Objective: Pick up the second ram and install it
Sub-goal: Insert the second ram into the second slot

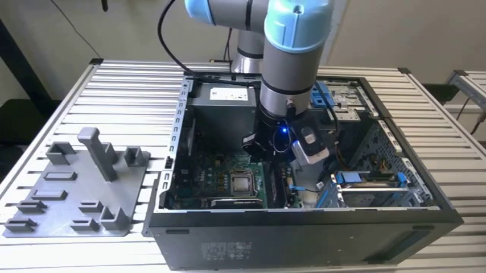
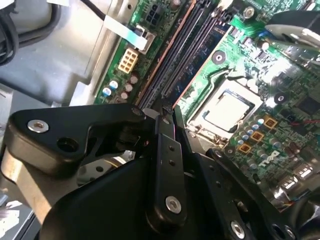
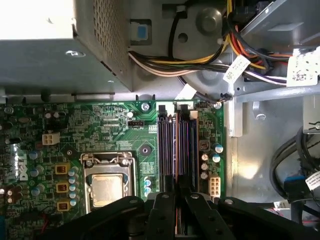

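Slatted white metal bench [image 1: 114, 96] before a plain pale wall [image 1: 91, 28]; a second slatted bench [image 1: 472, 85] stands apart at the exterior view's right, over dark floor [image 1: 23, 122].

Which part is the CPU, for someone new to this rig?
Start at the open black computer case on the slatted table. On its floor lies the green motherboard; the CPU is the square, pale metal plate in a framed socket, unlike the long, narrow dark memory slots beside it.

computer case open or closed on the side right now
Open. The computer case lies with its side panel off, so the motherboard and processor socket show from above, and the arm reaches down inside.
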You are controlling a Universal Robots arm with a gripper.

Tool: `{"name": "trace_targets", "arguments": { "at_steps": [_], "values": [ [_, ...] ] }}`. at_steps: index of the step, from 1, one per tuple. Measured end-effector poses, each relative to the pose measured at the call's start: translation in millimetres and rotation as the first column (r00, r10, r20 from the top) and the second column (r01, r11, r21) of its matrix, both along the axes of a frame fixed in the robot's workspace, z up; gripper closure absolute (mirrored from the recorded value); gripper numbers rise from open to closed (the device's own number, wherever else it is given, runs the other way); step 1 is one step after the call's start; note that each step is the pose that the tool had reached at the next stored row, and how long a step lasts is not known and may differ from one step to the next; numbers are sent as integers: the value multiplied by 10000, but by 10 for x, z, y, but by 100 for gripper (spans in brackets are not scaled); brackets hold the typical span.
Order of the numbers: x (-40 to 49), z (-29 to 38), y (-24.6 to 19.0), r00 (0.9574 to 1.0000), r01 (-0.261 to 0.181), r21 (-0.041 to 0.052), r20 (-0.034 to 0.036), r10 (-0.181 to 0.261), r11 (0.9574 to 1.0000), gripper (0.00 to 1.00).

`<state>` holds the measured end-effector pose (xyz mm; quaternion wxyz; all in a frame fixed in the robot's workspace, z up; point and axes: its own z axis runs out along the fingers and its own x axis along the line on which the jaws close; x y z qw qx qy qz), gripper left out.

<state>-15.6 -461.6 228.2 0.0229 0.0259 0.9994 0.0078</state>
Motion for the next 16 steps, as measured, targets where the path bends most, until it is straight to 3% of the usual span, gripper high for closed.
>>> {"name": "trace_targets", "arguments": {
  "at_steps": [2,3,7,11,16],
  "values": [
    [1,0,-15,9995,2,-1,-327,-2,10000,86],
    [1,0,-20,9991,1,-1,-431,-1,10000,86],
    [4,0,-33,9990,0,1,-437,0,10000,86],
    [5,-9,-65,9991,1,72,-432,2,10000,86],
    [5,-11,-66,9995,-3,104,-306,6,9999,86]
  ]
}}
